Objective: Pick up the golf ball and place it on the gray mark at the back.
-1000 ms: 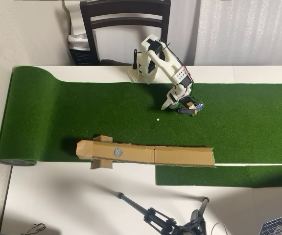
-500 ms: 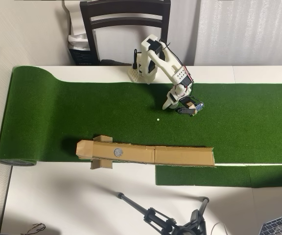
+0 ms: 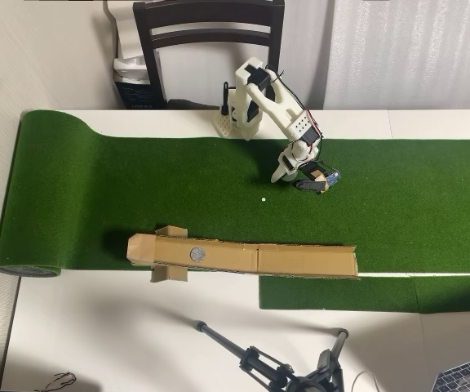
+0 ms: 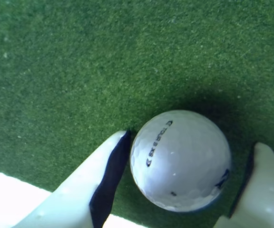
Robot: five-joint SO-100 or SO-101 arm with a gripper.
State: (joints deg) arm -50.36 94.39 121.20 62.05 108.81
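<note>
Nothing has shifted since a second ago: the white arm's fingers [image 4: 187,166] sit on either side of the white dimpled golf ball [image 4: 181,159] on the green turf mat [image 3: 137,188], only the left dark pad close against it. From the ball, the round gray mark [image 3: 196,254] on its brown cardboard strip [image 3: 300,261] lies well apart.

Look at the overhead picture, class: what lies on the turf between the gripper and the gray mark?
In the overhead view, only green turf and a tiny white dot lie between the gripper and the gray mark, plus the cardboard surround.
</note>
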